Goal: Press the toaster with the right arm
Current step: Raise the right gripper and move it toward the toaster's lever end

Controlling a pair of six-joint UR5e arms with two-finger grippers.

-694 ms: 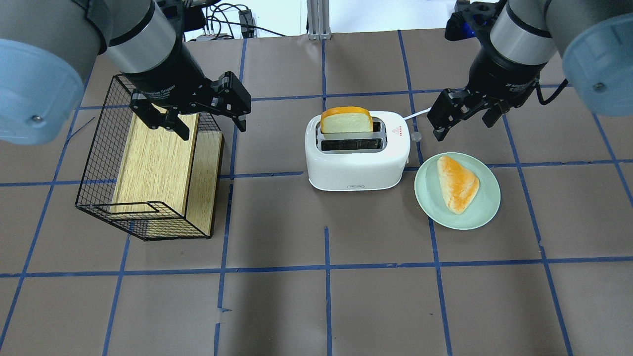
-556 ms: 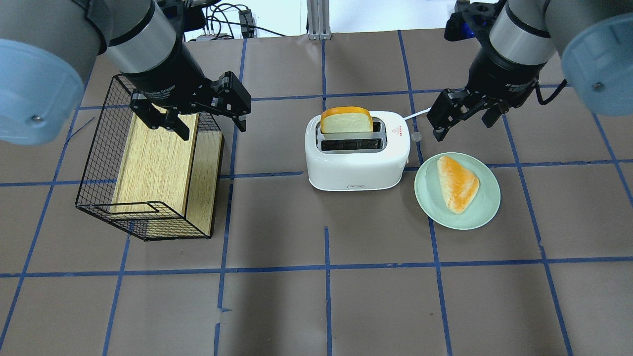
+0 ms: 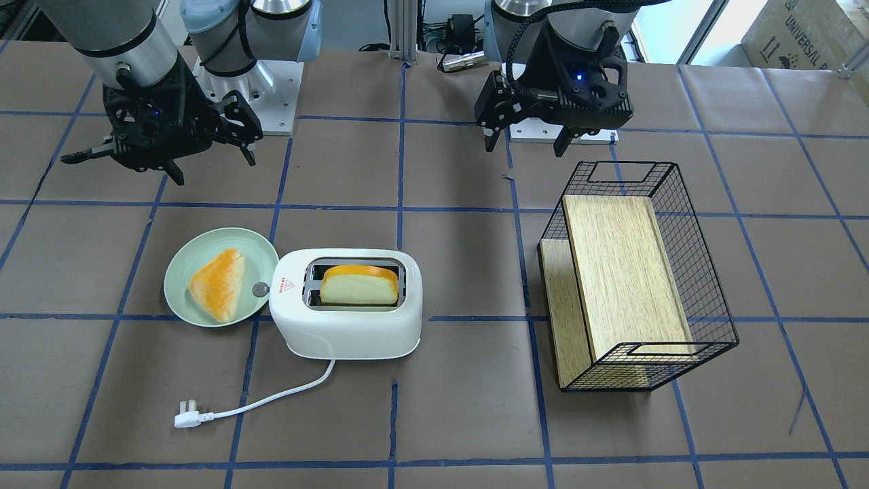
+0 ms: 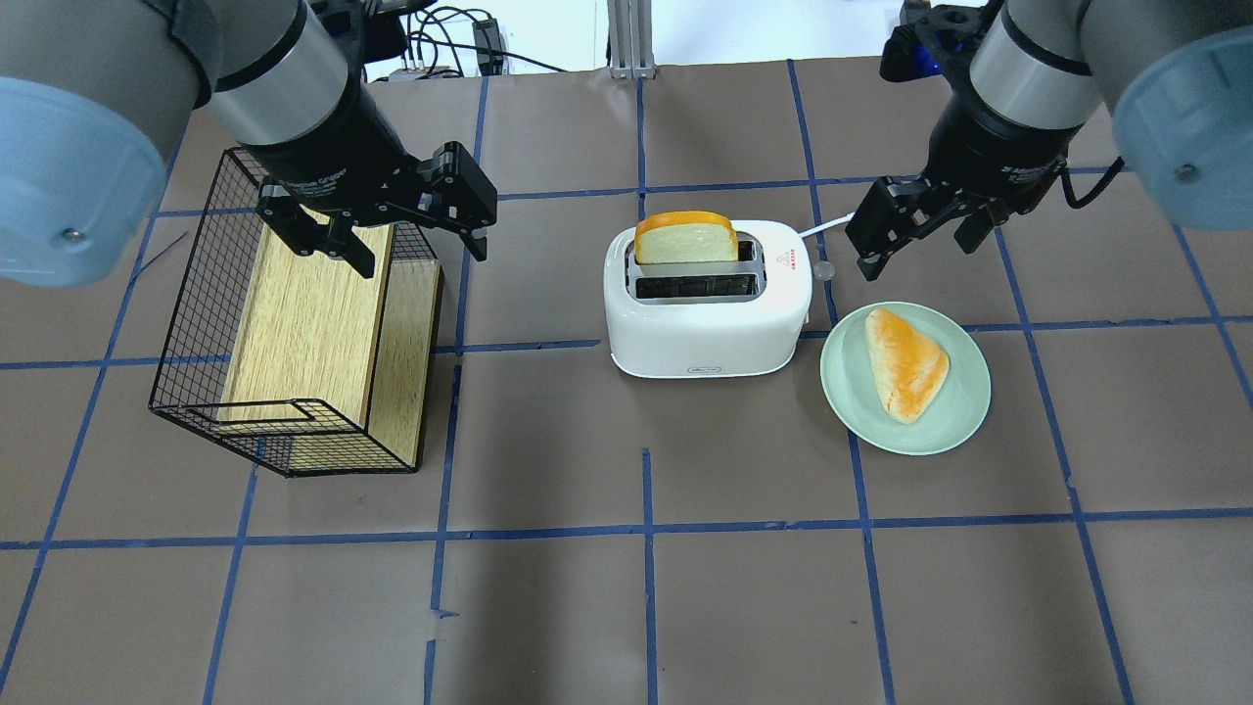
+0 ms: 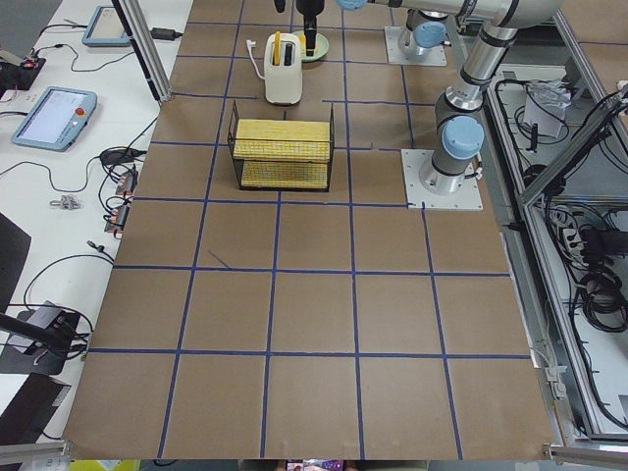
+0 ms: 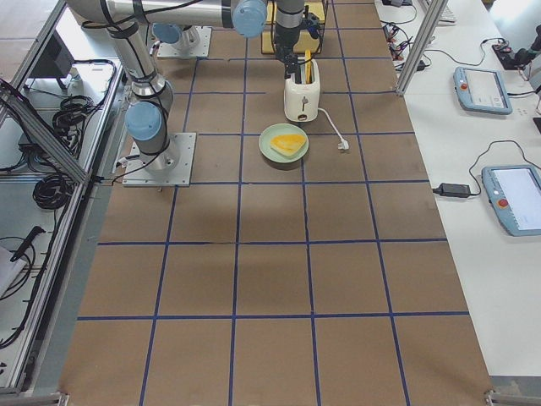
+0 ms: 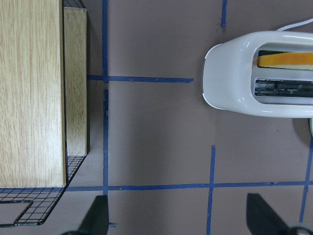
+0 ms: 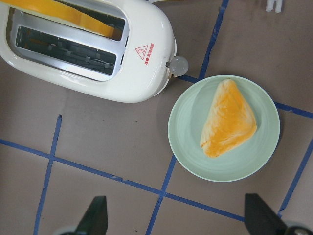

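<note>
The white toaster (image 4: 707,299) stands mid-table with a bread slice (image 4: 685,238) upright in its far slot and the near slot empty. Its grey knob (image 4: 823,270) sticks out of the end that faces the plate. My right gripper (image 4: 918,250) hangs open and empty above the table, just right of and beyond the knob and clear of the toaster. The right wrist view shows the toaster (image 8: 142,73) and the knob (image 8: 179,65) below it. My left gripper (image 4: 421,257) is open and empty above the gap between the wire basket (image 4: 196,323) and the toaster.
A pale green plate (image 4: 954,416) with a wedge of bread (image 4: 905,362) lies right of the toaster. The black wire basket holds a wooden block (image 4: 303,323) at the left. The toaster's white cord and plug (image 3: 187,412) trail on its far side.
</note>
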